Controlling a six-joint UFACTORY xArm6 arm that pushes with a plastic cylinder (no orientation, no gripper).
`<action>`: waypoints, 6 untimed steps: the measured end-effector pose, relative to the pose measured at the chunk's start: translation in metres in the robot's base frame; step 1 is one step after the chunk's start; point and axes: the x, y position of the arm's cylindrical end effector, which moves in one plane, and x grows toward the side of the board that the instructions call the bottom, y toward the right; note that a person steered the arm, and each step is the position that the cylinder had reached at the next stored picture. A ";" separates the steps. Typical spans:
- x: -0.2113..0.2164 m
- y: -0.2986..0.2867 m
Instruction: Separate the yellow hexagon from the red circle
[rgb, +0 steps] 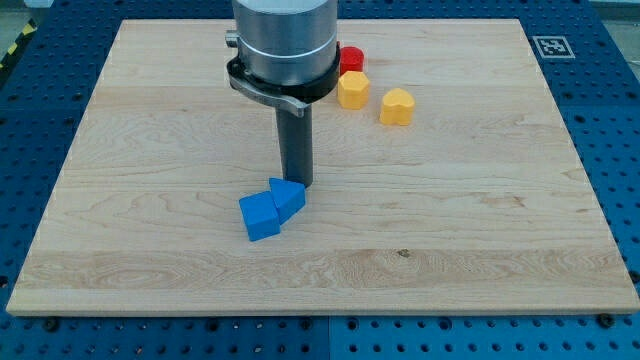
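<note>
Approach step, judging by layout: my tip (296, 184) down near the board's centre, touching the blue blocks (271, 208). No claw here, only a bare rod. Yellow hexagon (353, 90) touching the red circle (351, 58) near the top edge, beside a yellow heart (397, 106). Next: travel there and wedge between the pair.
</note>
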 end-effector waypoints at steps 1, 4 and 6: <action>-0.046 -0.001; -0.150 0.038; -0.154 0.103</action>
